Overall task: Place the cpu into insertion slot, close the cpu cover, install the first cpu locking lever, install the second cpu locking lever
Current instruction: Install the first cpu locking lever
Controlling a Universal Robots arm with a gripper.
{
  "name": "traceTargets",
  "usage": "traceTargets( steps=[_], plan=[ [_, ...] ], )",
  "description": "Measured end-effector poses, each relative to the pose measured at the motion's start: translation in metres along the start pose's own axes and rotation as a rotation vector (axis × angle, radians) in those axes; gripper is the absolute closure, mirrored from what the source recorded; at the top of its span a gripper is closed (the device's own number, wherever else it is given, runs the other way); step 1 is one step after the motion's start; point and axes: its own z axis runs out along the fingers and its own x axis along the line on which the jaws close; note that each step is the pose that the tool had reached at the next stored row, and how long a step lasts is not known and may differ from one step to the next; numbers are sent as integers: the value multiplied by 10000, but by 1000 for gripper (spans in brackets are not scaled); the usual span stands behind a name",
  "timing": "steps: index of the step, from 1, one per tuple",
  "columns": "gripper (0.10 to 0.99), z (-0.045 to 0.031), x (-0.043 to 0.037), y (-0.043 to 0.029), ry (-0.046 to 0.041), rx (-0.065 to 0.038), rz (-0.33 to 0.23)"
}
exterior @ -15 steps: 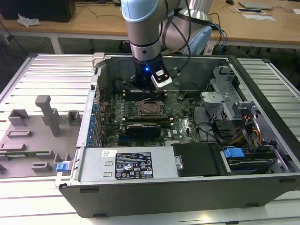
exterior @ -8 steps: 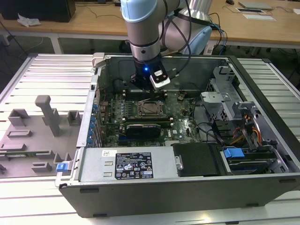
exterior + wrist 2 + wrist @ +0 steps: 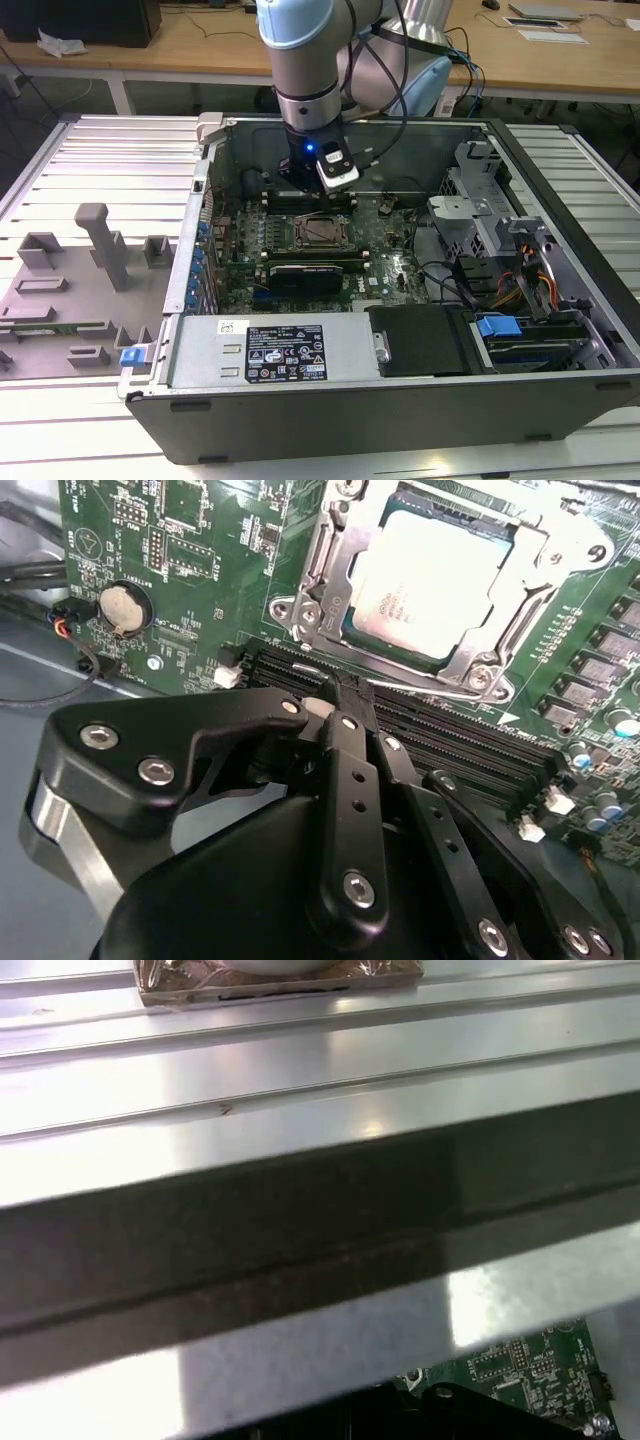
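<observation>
In the second wrist view the cpu (image 3: pixel 430 575), a square chip with a silver face, sits in the insertion slot (image 3: pixel 545 605) on the green motherboard. The cpu cover (image 3: pixel 470 665), a silver frame, lies flat around it. My gripper (image 3: pixel 340 692) is shut with nothing in it. Its tip hovers over the black memory slots (image 3: pixel 460 745) beside the socket and touches neither cover nor chip. In the exterior view the gripper (image 3: pixel 312 185) hangs inside the open case, just behind the insertion slot (image 3: pixel 320 232).
The case walls (image 3: pixel 400 400) enclose the board. A labelled power supply (image 3: pixel 290 350) lies in front and a drive cage (image 3: pixel 480 215) with cables at the exterior view's right. Grey fixtures (image 3: pixel 100 245) stand on the ribbed table. A coin battery (image 3: pixel 125 607) sits on the board.
</observation>
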Motion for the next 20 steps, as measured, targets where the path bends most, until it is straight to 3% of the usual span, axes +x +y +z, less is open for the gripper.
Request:
traceTargets(
  steps=[3,7,9,20],
  plan=[
    [980,24,6,6,-38,44,227],
    [980,75,12,0,-150,210,817],
    [980,84,13,1,-172,246,955],
    [980,108,5,10,-200,265,1119]
  ],
)
